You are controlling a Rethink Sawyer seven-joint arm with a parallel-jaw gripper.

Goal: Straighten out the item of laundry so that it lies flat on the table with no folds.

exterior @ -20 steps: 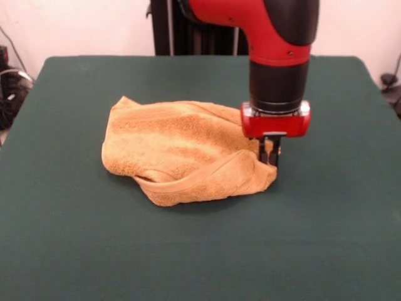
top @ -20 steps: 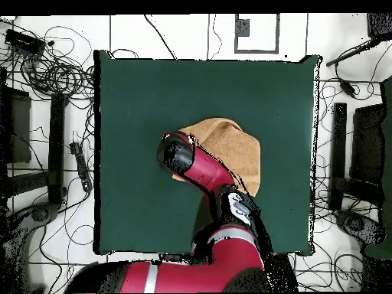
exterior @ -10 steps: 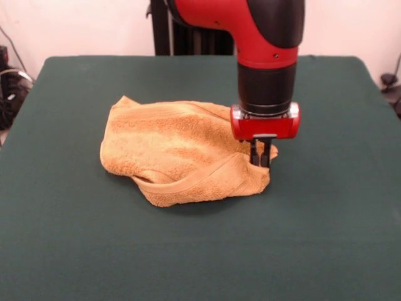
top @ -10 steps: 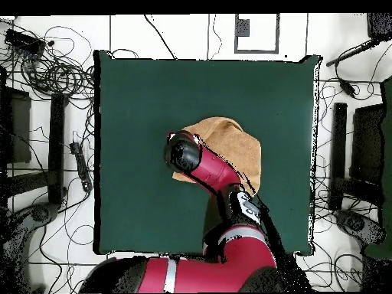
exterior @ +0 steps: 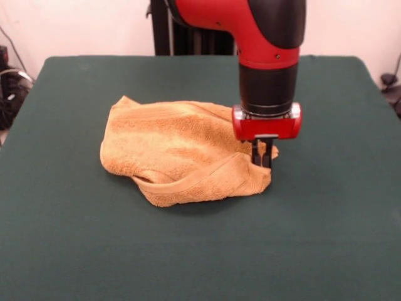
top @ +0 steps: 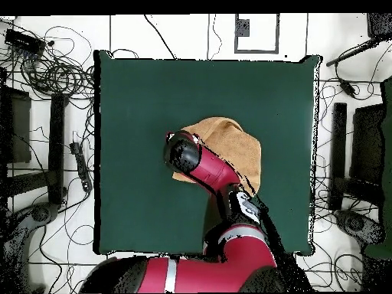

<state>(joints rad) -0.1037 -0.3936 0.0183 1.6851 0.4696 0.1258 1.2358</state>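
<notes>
1. Front view: I had the gripper (exterior: 262, 158) down at the towel (exterior: 182, 150), at the corner lying to the picture's right. The towel sat near the middle of the table (exterior: 338, 238), bunched and folded over itself, with a ribbed band curling along the edge nearest the camera.

2. Same view: the fingers (exterior: 257, 154) stood close together with cloth rising around them. I judged them pinched on the towel's corner, though the contact itself was partly hidden by the fold.

3. Step in hand, as I read it: the grasp at the corner — the unfolding itself was not yet done, since the towel lay in a heap.

4. Next move, in my judgement: lift a little and draw the corner outward, away from the heap, so the folded layer peels open. Too low a pull would drag the whole bundle across the felt instead.

5. Overhead view: the arm (top: 210, 168) covered the gripper completely, so nothing of the fingers showed here. What I did get was the layout — the towel (top: 233, 145) roughly central on the table (top: 138, 99), with green margin on every side and room to spread.

6. The front view alone gave the fold's height and the band; the overhead alone gave the towel's outline against the table's edges.
</notes>
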